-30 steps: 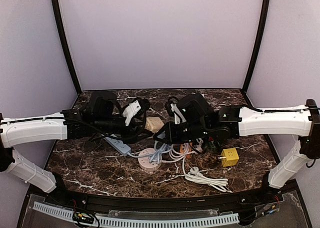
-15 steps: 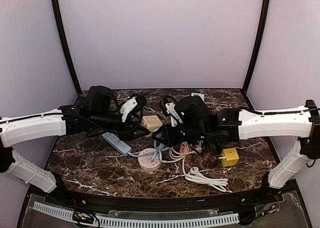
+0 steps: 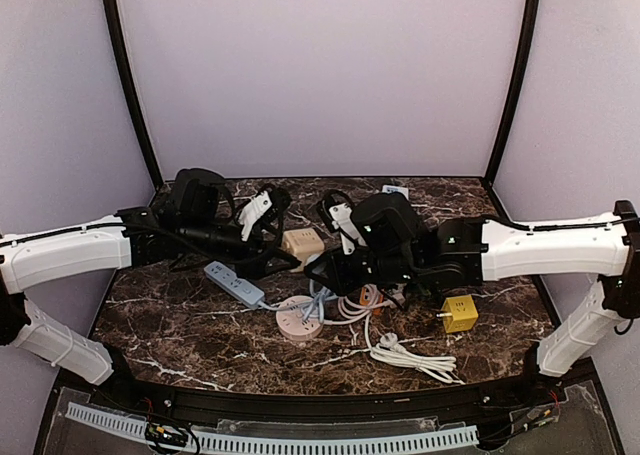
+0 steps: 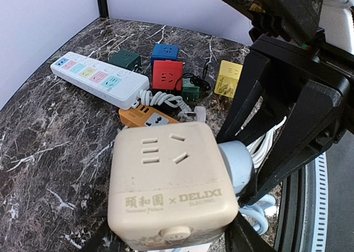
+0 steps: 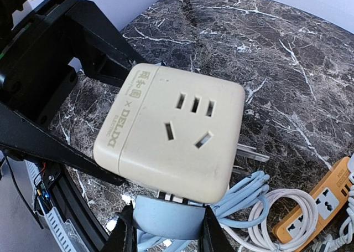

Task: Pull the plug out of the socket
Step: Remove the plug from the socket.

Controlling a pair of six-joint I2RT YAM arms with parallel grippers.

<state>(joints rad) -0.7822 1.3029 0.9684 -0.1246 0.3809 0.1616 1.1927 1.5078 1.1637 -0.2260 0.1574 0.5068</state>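
Plug (image 4: 238,160) (pale blue-grey) sits in a side face of the beige cube socket (image 5: 171,127). The pair is held mid-desk and looks lifted clear of the top.

Near→far from R wrist cam:
- right tool (image 5: 168,230) is clamped on the plug body, one finger each side. Grip is on the body, not the cable, so pull load goes down the pins w/o cable strain.
- A thin line of pins seems to show btwn plug and cube face. Prob seated or barely started, not free imo.
- pale blue cord (image 5: 246,191) loops off slack beside the plug, so it shouldn't fight the pull.
- left tool (image 4: 168,243) is clamped on the cube from the opp side, on two opposing faces and clear of the plug face. That's the anchor: the cube looks light and w/o it would just ride along w/ the plug.
- The tools face each other approx in line, so pull axis ≈ pin axis. Off-axis risks jamming the pins.
- Bare marble desk (image 5: 310,58) lies beyond.

From L wrist cam, behind the cube: orange strip (image 4: 146,116), then red cube (image 4: 167,75), blue cube (image 4: 165,52), white strip (image 4: 97,77). All spare clutter, apart from the grip. Holding the pair up avoids snagging it.

Next imo: L holds fixed, R draws straight back.
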